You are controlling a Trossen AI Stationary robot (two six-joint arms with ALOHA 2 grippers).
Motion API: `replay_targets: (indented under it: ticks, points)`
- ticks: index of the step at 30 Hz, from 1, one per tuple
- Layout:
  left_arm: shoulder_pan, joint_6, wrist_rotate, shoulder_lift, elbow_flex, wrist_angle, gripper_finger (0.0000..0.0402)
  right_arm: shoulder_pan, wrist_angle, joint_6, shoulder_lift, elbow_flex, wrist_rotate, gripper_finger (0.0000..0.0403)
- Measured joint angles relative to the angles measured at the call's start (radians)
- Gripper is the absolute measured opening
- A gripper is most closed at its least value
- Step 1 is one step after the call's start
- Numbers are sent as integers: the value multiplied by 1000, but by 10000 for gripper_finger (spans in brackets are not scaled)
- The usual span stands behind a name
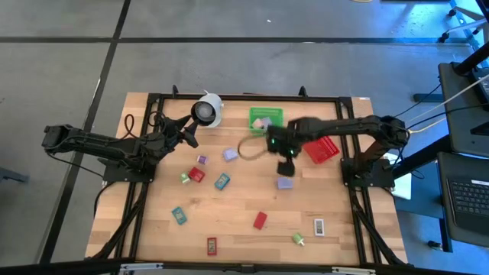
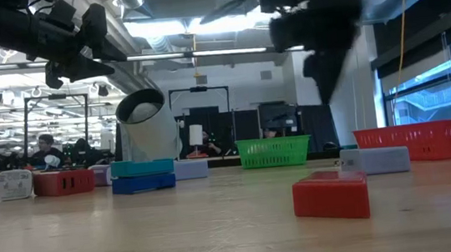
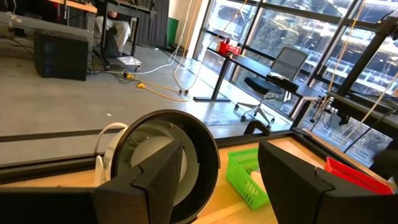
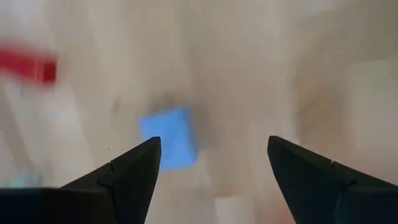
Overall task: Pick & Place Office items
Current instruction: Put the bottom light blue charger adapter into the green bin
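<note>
The right gripper, fingers apart, is hovering over a blurry lavender block; the left gripper, fingers apart, is waiting at nine o'clock.

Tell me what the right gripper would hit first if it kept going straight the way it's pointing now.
Probably the lavender block. The right gripper, jaws open, points down at the table with that block lying just ahead, slightly toward one jaw. Depth is unclear, so it might reach bare wood beside it.

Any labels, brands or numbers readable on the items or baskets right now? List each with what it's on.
No text is readable.
Small white packet with a dark panel: any print too small to read.
Flat red packet at the table's front edge: marking too small to read.
Green mesh basket and red mesh basket: no labels visible.
</note>
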Motion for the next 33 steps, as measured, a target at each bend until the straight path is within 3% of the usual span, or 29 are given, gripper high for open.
replay_targets:
  ticks: [8, 13, 18, 33]
  points:
    - [0, 0, 0, 0, 0, 0, 208, 154, 78, -215, 0, -119, 41, 295]
    - [0, 0, 0, 0, 0, 0, 208, 215, 186, -183, 0, -165, 39, 295]
    - [0, 0, 0, 0, 0, 0, 208, 250, 325, -113, 13, -225, 115, 295]
    - [0, 0, 0, 0, 0, 0, 208, 260, 528, -48, 17, -404, 166, 295]
